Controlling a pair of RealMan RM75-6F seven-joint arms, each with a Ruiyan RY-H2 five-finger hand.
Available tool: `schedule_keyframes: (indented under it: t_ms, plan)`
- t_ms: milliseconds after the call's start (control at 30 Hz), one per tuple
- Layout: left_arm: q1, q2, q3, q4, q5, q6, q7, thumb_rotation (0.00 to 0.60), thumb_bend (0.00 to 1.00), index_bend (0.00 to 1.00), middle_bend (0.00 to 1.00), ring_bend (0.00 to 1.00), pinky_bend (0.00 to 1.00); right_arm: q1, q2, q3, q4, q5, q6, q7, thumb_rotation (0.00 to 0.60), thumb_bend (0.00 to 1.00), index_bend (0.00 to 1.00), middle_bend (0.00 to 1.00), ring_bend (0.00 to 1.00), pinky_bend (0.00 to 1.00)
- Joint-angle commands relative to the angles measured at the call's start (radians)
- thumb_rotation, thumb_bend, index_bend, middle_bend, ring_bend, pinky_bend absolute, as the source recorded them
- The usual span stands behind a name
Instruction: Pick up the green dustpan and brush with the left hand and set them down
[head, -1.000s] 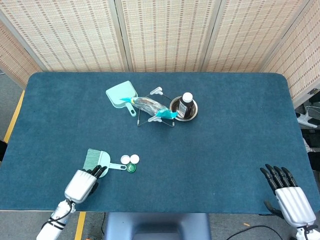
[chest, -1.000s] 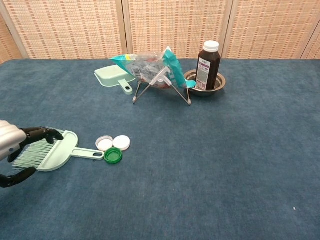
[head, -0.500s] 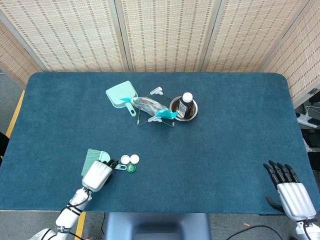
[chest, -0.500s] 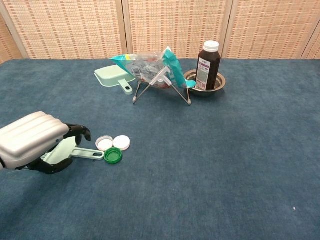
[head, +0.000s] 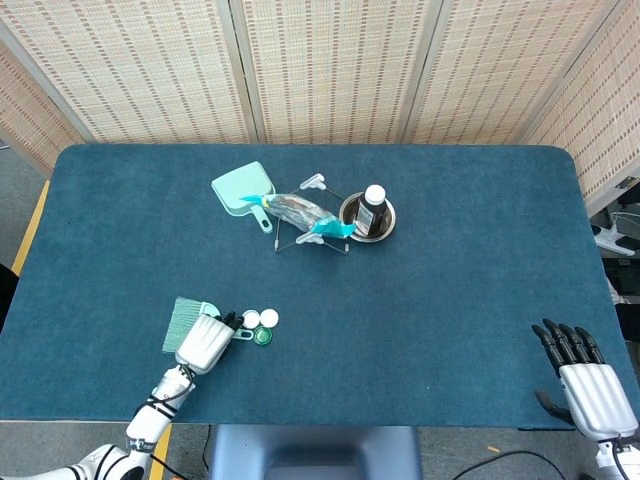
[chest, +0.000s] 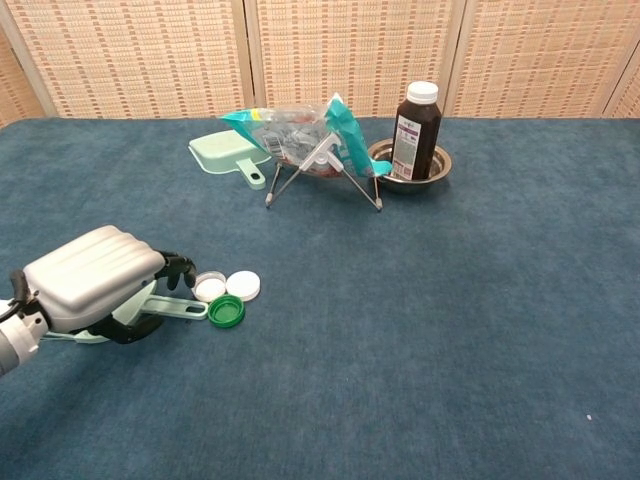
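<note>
Brush (head: 182, 318) is covered by the left hand (head: 203, 342), fingers curled over its pale green handle (chest: 175, 309); whether a firm grip is made cannot be told. It lies on the table (head: 450, 260), unlifted. Bottle caps (chest: 227, 293) sit just beside. The dustpan (head: 245, 190) lies well apart, untouched. The right hand (head: 588, 385) rests empty, fingers extended. Lifting and placing are judged outstanding.

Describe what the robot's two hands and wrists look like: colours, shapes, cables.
The left robot hand has a ribbed, silver-grey shell over its back, with black fingers poking out in front. Its wrist is pale grey, with thin black cables running along it in the head view. The right robot hand matches it: a ridged silver back, black fingers, and a thin dark cable near its wrist.
</note>
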Motion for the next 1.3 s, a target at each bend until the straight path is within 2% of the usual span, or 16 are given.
schedule_keyframes:
  t_ms: [33,467,567,633,767,900,1100,1167,1300]
  plan:
    - [-0.003,-0.002,0.004,0.004,-0.004,0.002,0.005,0.6,0.37,0.35,0.4,0.65,0.78,0.0,0.001,0.0,0.001,0.0,0.0,0.002,0.6,0.21,0.0,0.0,0.0,0.0]
    - [-0.019,-0.02,0.023,0.055,-0.022,0.019,0.018,0.6,0.36,0.44,0.51,0.67,0.79,-0.001,0.003,-0.002,0.001,-0.003,0.006,0.006,0.6,0.21,0.0,0.0,0.0,0.0]
    - [-0.02,-0.022,0.026,0.065,-0.023,0.029,0.017,0.6,0.37,0.48,0.56,0.67,0.79,-0.001,0.002,-0.002,0.001,-0.001,0.005,0.003,0.6,0.21,0.0,0.0,0.0,0.0]
    - [-0.019,-0.025,0.029,0.071,-0.015,0.047,0.001,0.6,0.42,0.54,0.62,0.69,0.8,-0.001,0.001,-0.002,0.0,-0.001,0.004,0.001,0.6,0.21,0.0,0.0,0.0,0.0]
    - [-0.015,-0.037,0.038,0.091,0.038,0.132,-0.071,0.6,0.58,0.69,0.77,0.75,0.85,0.001,-0.002,-0.003,-0.001,0.001,0.0,-0.004,0.6,0.21,0.0,0.0,0.0,0.0]
    - [-0.013,-0.038,0.047,0.123,0.117,0.266,-0.292,0.6,0.68,0.75,0.86,0.77,0.87,0.001,-0.003,-0.003,-0.001,0.003,-0.001,-0.005,0.6,0.21,0.0,0.0,0.0,0.0]
    - [-0.006,-0.05,0.011,0.128,0.153,0.465,-0.771,0.6,0.74,0.75,0.88,0.77,0.87,0.005,-0.005,-0.006,-0.003,0.002,-0.01,-0.011,0.6,0.21,0.0,0.0,0.0,0.0]
    - [-0.012,-0.05,-0.004,0.125,0.143,0.483,-0.884,0.6,0.75,0.75,0.88,0.77,0.87,0.005,-0.005,-0.008,-0.003,0.0,-0.01,-0.013,0.6,0.21,0.0,0.0,0.0,0.0]
    - [-0.027,-0.062,-0.014,0.153,0.12,0.464,-1.004,0.6,0.76,0.75,0.88,0.77,0.87,0.002,-0.003,-0.007,-0.004,-0.002,-0.003,-0.01,0.6,0.21,0.0,0.0,0.0,0.0]
